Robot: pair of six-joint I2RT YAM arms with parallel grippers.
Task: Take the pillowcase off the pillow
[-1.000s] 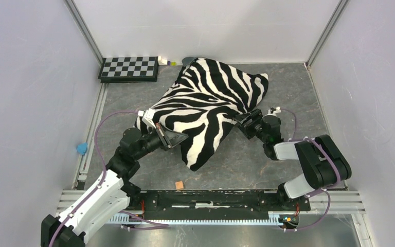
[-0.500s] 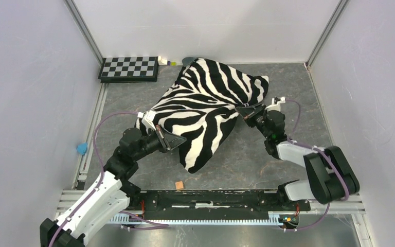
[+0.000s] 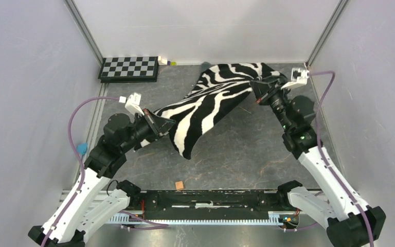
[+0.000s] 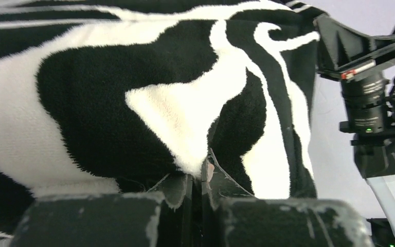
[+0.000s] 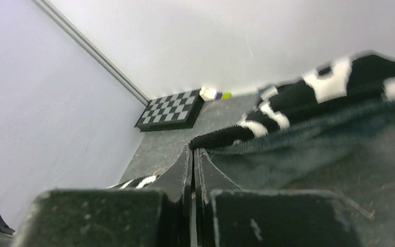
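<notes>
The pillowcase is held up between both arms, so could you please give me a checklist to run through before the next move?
1. Grip of the left claw on the pillowcase: ok, shut on the zebra plush.
2. Grip of the right claw: ok, shut on the far edge of the fabric.
3. The pillow out of the cover: cannot tell; no white cushion shows in any view.
4. Cloth lifted off the table: cannot tell; the lowest fold hangs close to the surface.
5. The checkerboard clear of the cloth: ok, apart in the far left corner.
</notes>
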